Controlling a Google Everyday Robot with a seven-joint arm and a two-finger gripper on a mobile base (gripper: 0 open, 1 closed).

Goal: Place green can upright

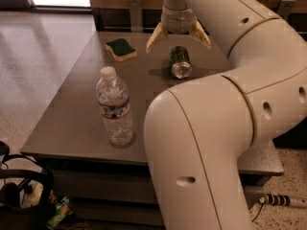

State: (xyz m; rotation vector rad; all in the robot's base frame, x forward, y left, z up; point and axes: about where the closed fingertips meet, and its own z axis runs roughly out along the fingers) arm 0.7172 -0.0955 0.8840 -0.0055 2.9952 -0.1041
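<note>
Camera view: green can (180, 61) lies sideways, ungrasped; gripper (178, 44), fingers spread, hovers at its 12 o'clock.

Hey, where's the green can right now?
In the camera view, the green can lies on its side on the table's far half, right of the sponge; the gripper hangs just above it, fingers open.

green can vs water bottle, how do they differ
The green can lies on its side; the water bottle stands upright. The can is dark metal and shorter, the bottle clear plastic. Both rest on the table. The open gripper hovers close to the can.
</note>
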